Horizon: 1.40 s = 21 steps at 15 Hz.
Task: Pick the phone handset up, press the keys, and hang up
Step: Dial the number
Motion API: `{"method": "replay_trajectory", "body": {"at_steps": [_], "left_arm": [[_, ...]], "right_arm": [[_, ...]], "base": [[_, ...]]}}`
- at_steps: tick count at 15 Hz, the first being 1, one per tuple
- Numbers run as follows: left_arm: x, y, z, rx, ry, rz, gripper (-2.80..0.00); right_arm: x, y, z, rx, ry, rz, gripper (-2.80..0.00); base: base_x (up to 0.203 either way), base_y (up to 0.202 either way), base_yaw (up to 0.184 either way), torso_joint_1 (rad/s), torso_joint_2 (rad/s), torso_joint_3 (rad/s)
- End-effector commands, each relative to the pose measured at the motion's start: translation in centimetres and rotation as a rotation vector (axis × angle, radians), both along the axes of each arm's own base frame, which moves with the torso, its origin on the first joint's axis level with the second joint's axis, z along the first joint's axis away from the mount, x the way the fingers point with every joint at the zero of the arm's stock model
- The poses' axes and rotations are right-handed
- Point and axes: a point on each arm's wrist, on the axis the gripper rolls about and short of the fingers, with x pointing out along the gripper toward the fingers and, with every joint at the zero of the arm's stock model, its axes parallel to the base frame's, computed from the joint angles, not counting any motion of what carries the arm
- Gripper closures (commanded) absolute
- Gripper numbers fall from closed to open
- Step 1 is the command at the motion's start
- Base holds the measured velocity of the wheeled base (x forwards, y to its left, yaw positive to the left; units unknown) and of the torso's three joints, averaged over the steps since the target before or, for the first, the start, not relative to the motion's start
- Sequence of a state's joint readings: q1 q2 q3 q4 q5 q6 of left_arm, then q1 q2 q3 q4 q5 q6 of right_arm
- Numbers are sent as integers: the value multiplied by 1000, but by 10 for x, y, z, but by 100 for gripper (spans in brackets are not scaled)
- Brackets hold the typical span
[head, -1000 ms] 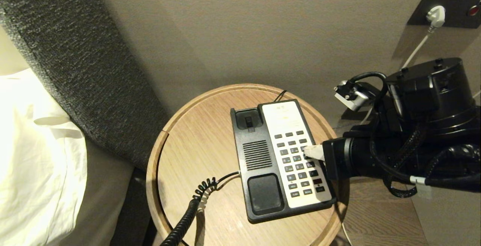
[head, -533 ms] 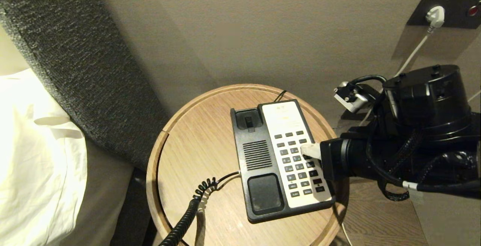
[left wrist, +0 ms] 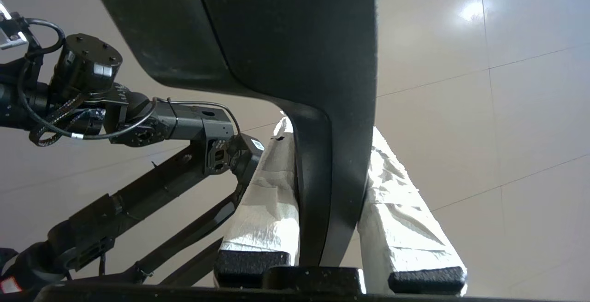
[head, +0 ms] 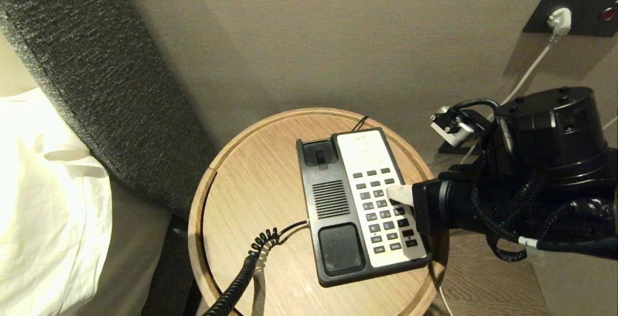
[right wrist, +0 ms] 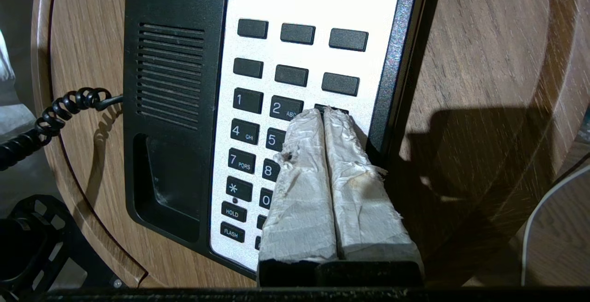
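Note:
The phone base (head: 333, 200) lies on a round wooden table (head: 241, 185), its cradle empty. My right gripper (head: 393, 193) reaches in from the right, shut, with its taped tips (right wrist: 318, 122) resting on the keys (right wrist: 247, 100) at the right end of the 1-2 row. That key is mostly hidden under the tips. The phone handset (left wrist: 276, 30), glossy black, is off the base and out of the head view. My left gripper (left wrist: 329, 127) is shut on its narrow middle, one taped finger on each side. The coiled cord (head: 241, 272) runs from the base off the table's front.
Grey padded headboard (head: 96, 89) and white bedding (head: 43, 210) stand left of the table. A wall socket with a white plug (head: 560, 19) and cable is at the upper right. The table has a raised rim (head: 198, 200).
The right arm's large housing has sunk slightly in the head view. Its shut fingertips have stayed at about the same place on the keypad. The phone and cord have not moved.

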<state>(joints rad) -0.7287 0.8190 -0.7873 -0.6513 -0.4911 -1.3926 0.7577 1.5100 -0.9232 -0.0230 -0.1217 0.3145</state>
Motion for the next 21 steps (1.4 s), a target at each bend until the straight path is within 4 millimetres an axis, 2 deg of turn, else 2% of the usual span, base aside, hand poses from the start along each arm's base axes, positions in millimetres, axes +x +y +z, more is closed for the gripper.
{"method": "replay_trajectory", "body": {"at_steps": [1,6,14,21], "left_arm": [[-1,1,-1,-4,3,-7,0],[-3,3,-1,-6,1,-7,0],[-5,4,-4,-4,1,-8,0],[-5,4,-6,-1,7,-7,0]], "right_arm": [[-2,-1,7,19,-20,-1,0],[-6,-5,12,28,-32,-4,0],[-9,-6,9,19,-19,4,0],[-13,0,7,37,6,17,0]], "base": [[0,0,0,0,0,0],[0,0,0,0,0,0],[0,0,0,0,0,0],[0,0,0,0,0,0]]}}
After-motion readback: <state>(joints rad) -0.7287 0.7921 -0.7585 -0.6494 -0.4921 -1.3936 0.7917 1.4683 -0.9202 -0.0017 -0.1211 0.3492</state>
